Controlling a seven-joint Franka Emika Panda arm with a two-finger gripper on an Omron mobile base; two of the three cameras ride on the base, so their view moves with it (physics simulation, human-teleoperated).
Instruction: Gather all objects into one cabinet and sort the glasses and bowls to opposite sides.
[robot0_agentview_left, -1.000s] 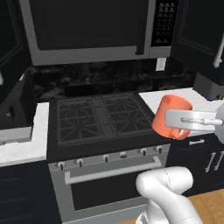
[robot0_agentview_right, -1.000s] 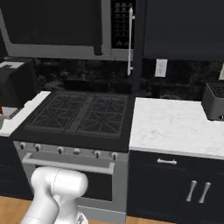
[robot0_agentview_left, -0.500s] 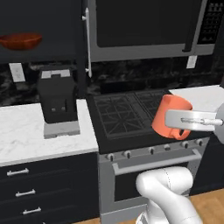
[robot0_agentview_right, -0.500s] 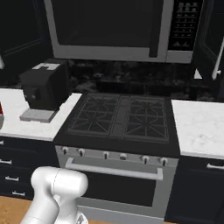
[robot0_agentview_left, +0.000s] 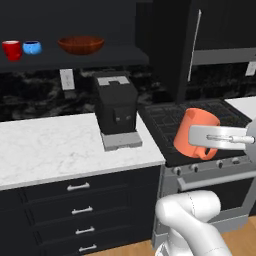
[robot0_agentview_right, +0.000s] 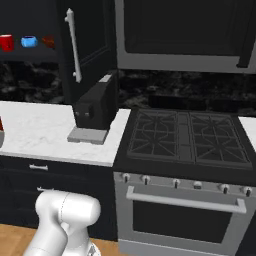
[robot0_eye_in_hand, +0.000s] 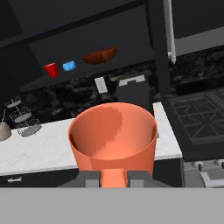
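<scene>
Claw (robot0_agentview_left: 212, 140) clamped tight on the salmon-orange cup (robot0_agentview_left: 196, 132), holding it in the air over the near left part of the stove (robot0_agentview_left: 200, 122); in the left base view the cup is tilted, its mouth facing up and right. In the hand view the cup (robot0_eye_in_hand: 113, 135) sits just above the dark fingertips (robot0_eye_in_hand: 89, 178), open mouth toward the camera, inside empty. Left of the stove, a white marble counter (robot0_agentview_left: 55, 145) with a black coffee machine (robot0_agentview_left: 116, 107) standing on a grey tray at its right end, touching the counter. Below the counter, dark drawers (robot0_agentview_left: 80, 205) with short silver handles. Above the counter, the black upper cabinet stands open: its tall door (robot0_agentview_right: 87, 37) with a long vertical silver bar handle (robot0_agentview_right: 74, 45) is swung out. On the cabinet shelf (robot0_agentview_left: 75, 59), far left to right: red mug (robot0_agentview_left: 11, 49), small bright-blue vessel (robot0_agentview_left: 32, 48) just beside it, then the wide reddish-brown bowl (robot0_agentview_left: 81, 44) apart to the right. Same three show small in the hand view: red mug (robot0_eye_in_hand: 51, 69), blue vessel (robot0_eye_in_hand: 68, 66), bowl (robot0_eye_in_hand: 100, 55). Microwave (robot0_agentview_right: 185, 32) over the stove. Wire tiered stand (robot0_eye_in_hand: 22, 116) on the counter far left in the hand view. White outlet (robot0_agentview_left: 66, 78) on the dark backsplash.
</scene>
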